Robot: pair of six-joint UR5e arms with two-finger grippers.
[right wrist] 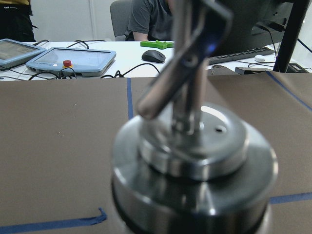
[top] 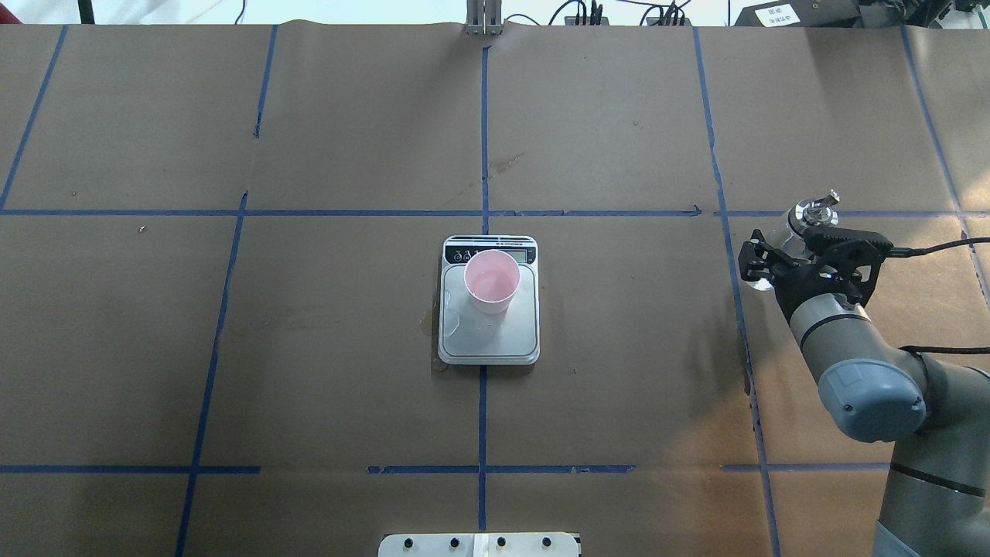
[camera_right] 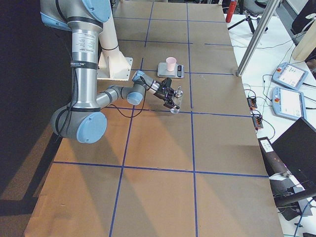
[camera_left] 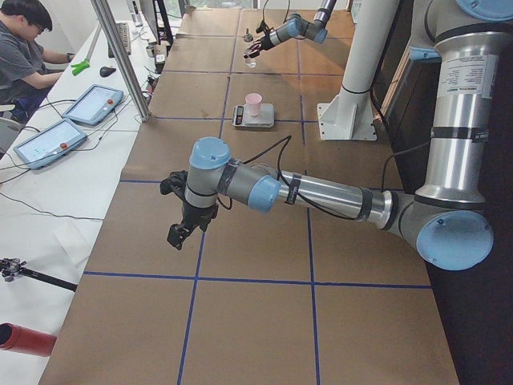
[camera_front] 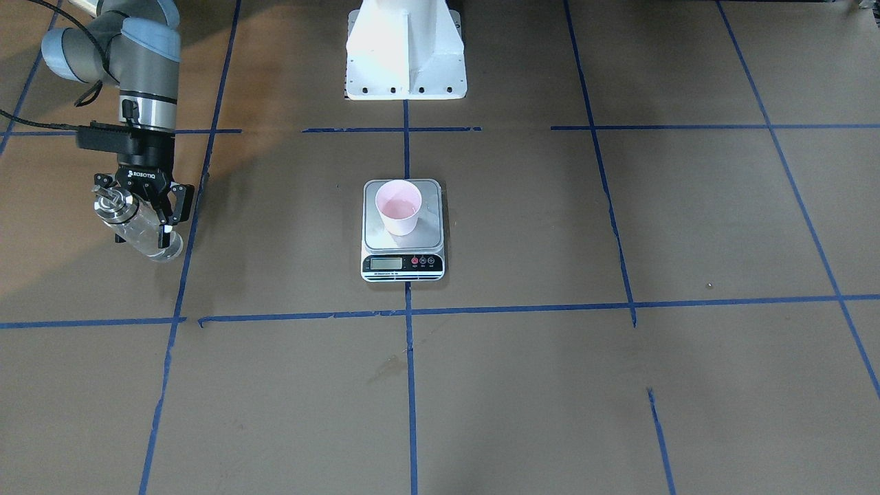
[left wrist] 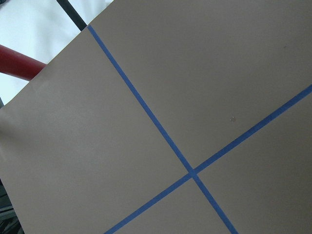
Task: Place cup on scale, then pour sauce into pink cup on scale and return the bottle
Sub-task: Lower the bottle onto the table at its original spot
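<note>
A small pale pink tapered cup [top: 492, 280] stood upright on the steel-grey plate of a flat rectangular kitchen scale [top: 510, 334], which sat at the middle of a brown paper-covered table [top: 348, 348] marked with blue tape lines. In the overhead view the cup stood toward the plate's 12 o'clock end, just short of the black display strip. Whether clear sauce lay inside it could not be told with certainty.

Well apart from the scale, at its 3 o'clock in that view, the right gripper [top: 781, 246] was clamped across the body of a small clear glass cylindrical bottle [top: 810, 212] with a shiny metal cap and little pour spout. The bottle was tilted, its cap leaning toward 1 o'clock, and it stood low over the table. Its base was clear of the paper. The right wrist view was filled by the blurred cap and spout.

The left gripper [camera_left: 181, 228] hovered above the paper at the table's far left end, showing only in the side view. Its jaws stood wide open.
</note>
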